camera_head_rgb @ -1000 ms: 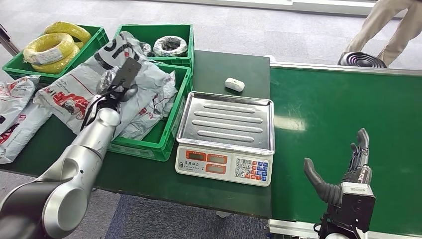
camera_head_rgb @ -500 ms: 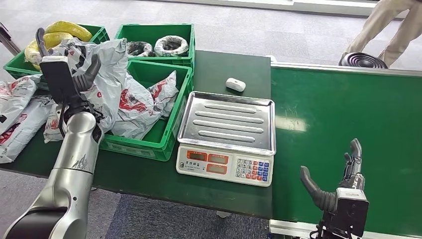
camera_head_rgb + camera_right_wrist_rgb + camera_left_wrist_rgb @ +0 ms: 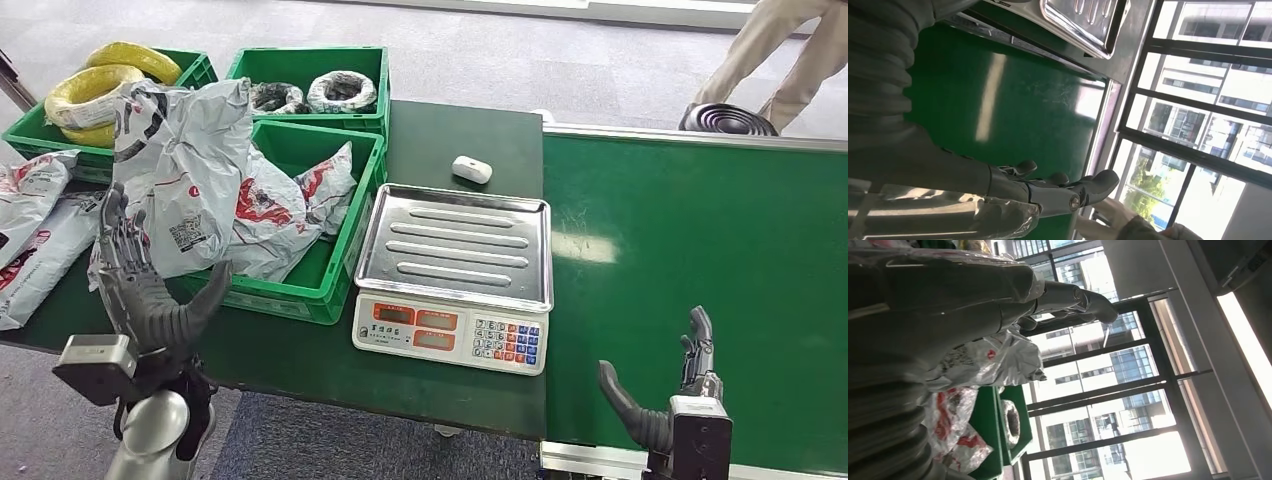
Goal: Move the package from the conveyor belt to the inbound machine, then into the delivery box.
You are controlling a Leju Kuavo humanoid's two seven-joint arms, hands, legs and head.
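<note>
Nearest the camera, the left robot hand [image 3: 150, 300] is being held up in front of the scale [image 3: 455, 275], off toward the crate side, its fingers spread and nothing in them; a hand opened like this is judged to be done with its load. The right robot hand [image 3: 668, 395] is being carried low over the conveyor belt [image 3: 700, 230], on the scale's other side, thumb and fingers likewise apart and empty, probably so that it is ready for a next parcel, though none is lying on the belt in view.

The scale is being kept on the dark worktop [image 3: 460, 135] between belt and crates, so that a parcel can be passed across it; its steel tray is bare.

Beyond the left robot hand, the large grey package [image 3: 185, 175] is lying draped over the rim of the nearest green crate [image 3: 320, 285] beside the scale, partly in and partly hanging out. The task is judged nearly finished.

Behind the scale a small white object [image 3: 471, 169] is resting on the worktop. Farther crates [image 3: 300, 70] are holding coils, and a person's legs [image 3: 790, 50] are being seen past the belt.
</note>
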